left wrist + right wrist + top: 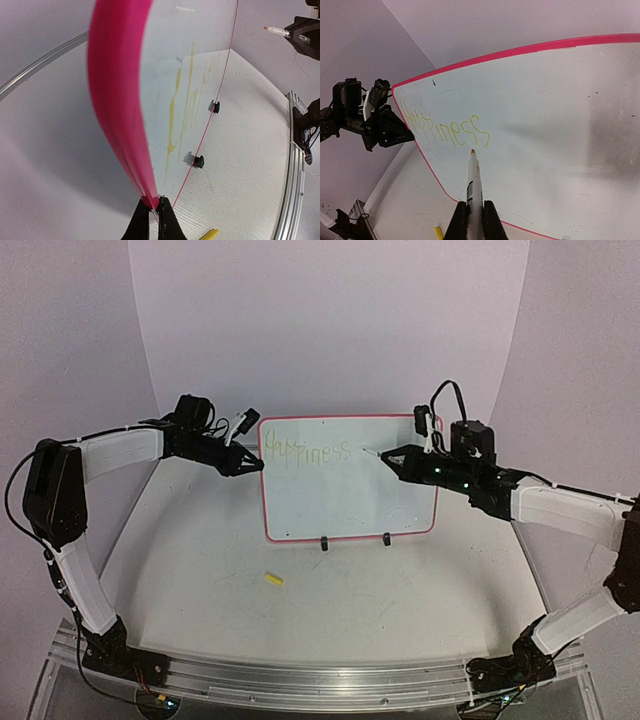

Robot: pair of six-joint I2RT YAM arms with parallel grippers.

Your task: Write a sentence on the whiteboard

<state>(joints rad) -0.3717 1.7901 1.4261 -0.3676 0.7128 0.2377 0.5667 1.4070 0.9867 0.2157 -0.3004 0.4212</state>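
The whiteboard [350, 495] stands upright on the table, white with a red-pink border. The sentence [305, 451] is faint yellow-green writing near its top left, reading "Happiness" in one line. My left gripper [258, 465] is shut on the board's left edge [117, 75], its fingertips [165, 210] pinching the pink rim. My right gripper [474, 207] is shut on a white marker [474, 175]. The marker's orange tip points at the board just below and past the last letter [479, 131]. Whether the tip touches the board does not show.
Two black clip feet [323, 543] [387, 538] hold the board's bottom edge. A small yellow cap [273, 579] lies on the table in front of the board, towards the left. An aluminium rail [320, 680] runs along the near edge between the arm bases.
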